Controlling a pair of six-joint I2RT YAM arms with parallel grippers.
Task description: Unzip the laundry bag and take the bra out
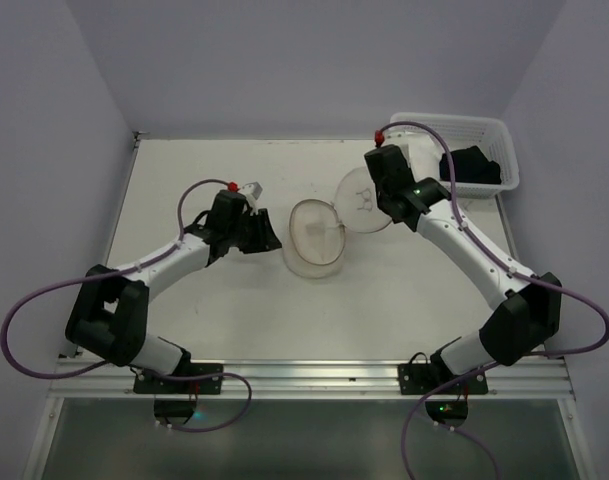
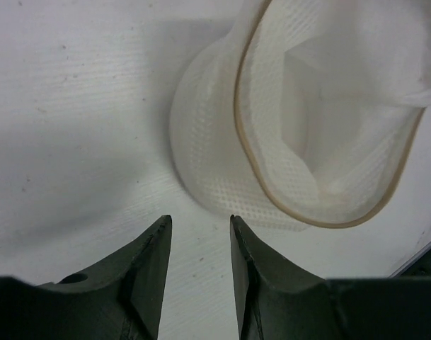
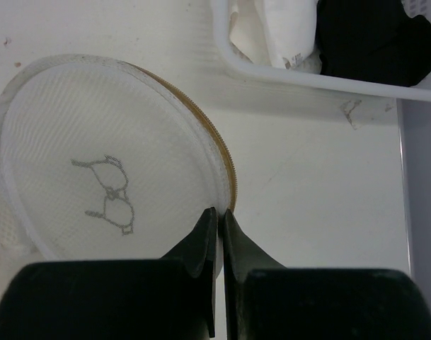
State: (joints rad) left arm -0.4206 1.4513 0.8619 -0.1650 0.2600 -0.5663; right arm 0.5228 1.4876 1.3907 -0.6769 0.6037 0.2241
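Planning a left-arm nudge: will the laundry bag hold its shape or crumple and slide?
Probably light, being thin see-through mesh: the laundry bag should slide easily on the smooth table. Its tan rim hoop likely keeps the mouth round, while the mesh wall dents. The right gripper, shut on the lid's rim, may anchor it.

Left wrist view: the laundry bag point(image 2: 222, 163) runs off the top and right edges, its inside just a white blur. Right wrist view: the right tool point(image 3: 217, 212) pinches the bag's rim, the caught bit hidden between the fingers. The basket point(image 3: 307, 76) and its black cloth point(image 3: 371, 39) are cut off up top.
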